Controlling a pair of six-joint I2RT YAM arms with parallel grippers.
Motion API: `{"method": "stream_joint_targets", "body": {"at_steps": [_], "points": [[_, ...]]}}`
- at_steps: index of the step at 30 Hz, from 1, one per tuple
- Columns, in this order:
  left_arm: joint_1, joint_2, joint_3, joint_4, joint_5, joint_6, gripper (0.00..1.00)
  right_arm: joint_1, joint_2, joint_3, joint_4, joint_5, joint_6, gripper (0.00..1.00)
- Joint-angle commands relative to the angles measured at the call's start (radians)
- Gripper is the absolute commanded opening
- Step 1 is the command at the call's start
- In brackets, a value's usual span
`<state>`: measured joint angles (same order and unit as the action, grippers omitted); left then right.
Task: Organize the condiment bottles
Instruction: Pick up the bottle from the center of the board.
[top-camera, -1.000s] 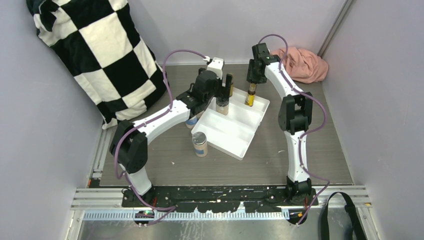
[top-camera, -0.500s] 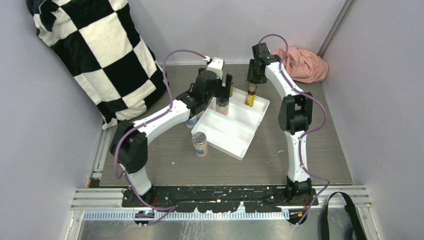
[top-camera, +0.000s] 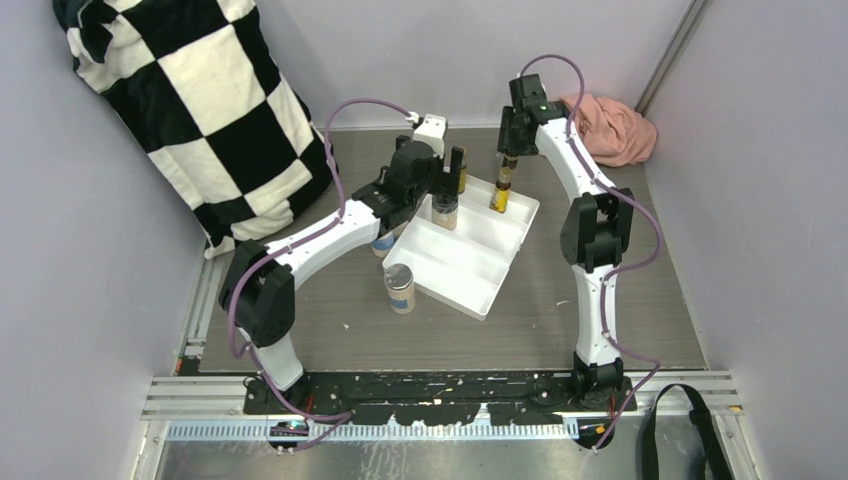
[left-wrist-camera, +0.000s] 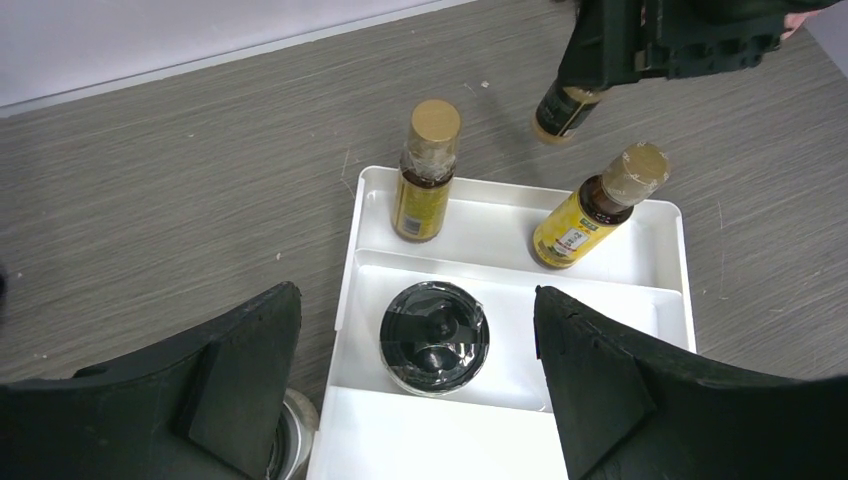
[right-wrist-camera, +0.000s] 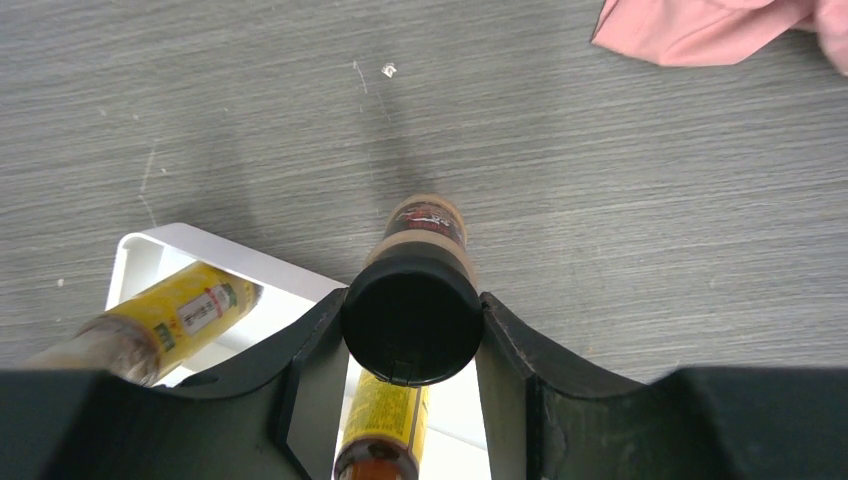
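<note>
A white tray (top-camera: 470, 262) holds two slim yellow bottles with brown caps (left-wrist-camera: 421, 183) (left-wrist-camera: 594, 206) in its far compartment. It also holds a black-lidded jar (left-wrist-camera: 435, 337) in the middle one. My left gripper (left-wrist-camera: 415, 297) is open, its fingers apart on either side of that jar, above it; it also shows in the top view (top-camera: 446, 183). My right gripper (right-wrist-camera: 412, 300) is shut on the black cap of a small dark bottle (right-wrist-camera: 425, 225). It holds the bottle just beyond the tray's far edge (top-camera: 509, 158), with the yellow bottles (right-wrist-camera: 186, 310) below it.
A silver-lidded jar (top-camera: 399, 288) stands on the table left of the tray. Another jar (top-camera: 383, 243) is partly hidden under my left arm. A pink cloth (top-camera: 612, 128) lies at the back right. A checkered blanket (top-camera: 200, 100) fills the back left.
My right gripper has moved a little up with the dark bottle in it. The left arm has not moved.
</note>
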<state>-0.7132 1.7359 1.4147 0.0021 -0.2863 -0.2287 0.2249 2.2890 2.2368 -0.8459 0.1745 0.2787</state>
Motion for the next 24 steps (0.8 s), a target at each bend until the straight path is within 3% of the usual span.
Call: {"method": "stream_joint_targets", "body": {"at_steps": [1, 16, 24], "points": [[-0.003, -0.067, -0.003, 0.028, -0.033, 0.011, 0.87, 0.007, -0.138, 0.058, 0.026, 0.020, -0.029, 0.01], [-0.003, -0.185, -0.055, 0.016, -0.122, -0.006, 0.87, 0.119, -0.331, 0.024, 0.008, 0.051, -0.076, 0.01], [-0.003, -0.250, -0.045, -0.061, -0.186, -0.039, 0.87, 0.236, -0.473, -0.115, -0.005, 0.110, -0.078, 0.01]]}}
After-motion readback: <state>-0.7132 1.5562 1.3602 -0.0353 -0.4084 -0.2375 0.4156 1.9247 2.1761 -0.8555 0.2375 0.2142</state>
